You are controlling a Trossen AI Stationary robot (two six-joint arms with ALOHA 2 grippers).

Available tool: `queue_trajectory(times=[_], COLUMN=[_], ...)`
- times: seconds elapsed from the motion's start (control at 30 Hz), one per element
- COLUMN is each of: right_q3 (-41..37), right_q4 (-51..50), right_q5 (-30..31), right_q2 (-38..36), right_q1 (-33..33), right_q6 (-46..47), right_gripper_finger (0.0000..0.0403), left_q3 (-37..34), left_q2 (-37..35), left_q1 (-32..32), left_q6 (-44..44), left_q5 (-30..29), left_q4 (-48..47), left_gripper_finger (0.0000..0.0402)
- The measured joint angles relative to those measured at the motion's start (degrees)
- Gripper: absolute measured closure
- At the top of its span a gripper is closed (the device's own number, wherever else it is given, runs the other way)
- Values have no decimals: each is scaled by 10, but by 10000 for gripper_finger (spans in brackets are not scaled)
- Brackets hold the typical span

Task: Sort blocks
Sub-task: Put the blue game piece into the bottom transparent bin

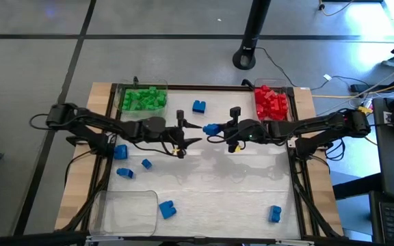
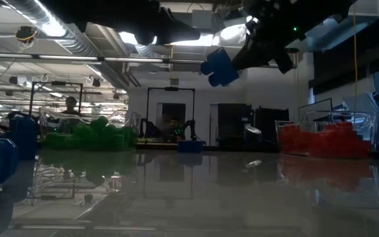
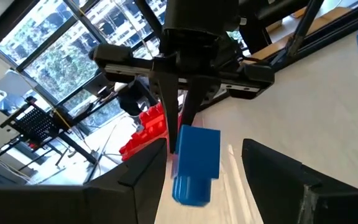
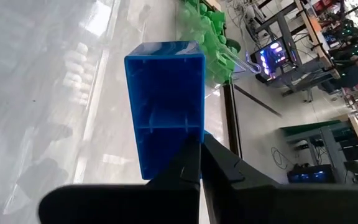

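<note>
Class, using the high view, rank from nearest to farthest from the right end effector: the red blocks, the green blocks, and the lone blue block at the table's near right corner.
1. Red blocks: in the far right tray, nearest the right end effector.
2. Green blocks: far left.
3. Lone blue block: near right corner.

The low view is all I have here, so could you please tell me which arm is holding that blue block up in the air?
Observer: The right gripper holds the blue block, pinched by its edge.
Operator: Is the left one near it?
Observer: Yes, the left gripper faces it with fingers open on either side, not touching.
Operator: Is the blue tray filled?
Observer: No, the clear tray at the front left holds nothing.
</note>
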Motion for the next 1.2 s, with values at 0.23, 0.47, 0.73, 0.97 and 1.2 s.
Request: queue_trajectory(times=[0.23,0.47,0.73,0.97,1.2], right_q3=[0,0,0,0,0], right_q4=[29,37,59,62,76], right_q5=[-12,-24,-46,-46,-44], right_q2=[0,0,0,0,0], right_q1=[0,0,0,0,-1], right_q6=[2,2,-1,-2,16], right_gripper_finger=[400,400,400,400,399], left_q3=[30,57,57,57,57], left_q2=[43,71,81,83,81], left_q1=[0,1,4,5,9], left_q6=[3,4,18,21,23], left_q5=[0,-40,-41,-37,-25], left_q4=[0,6,6,5,8], left_gripper_finger=[203,203,203,228,277])
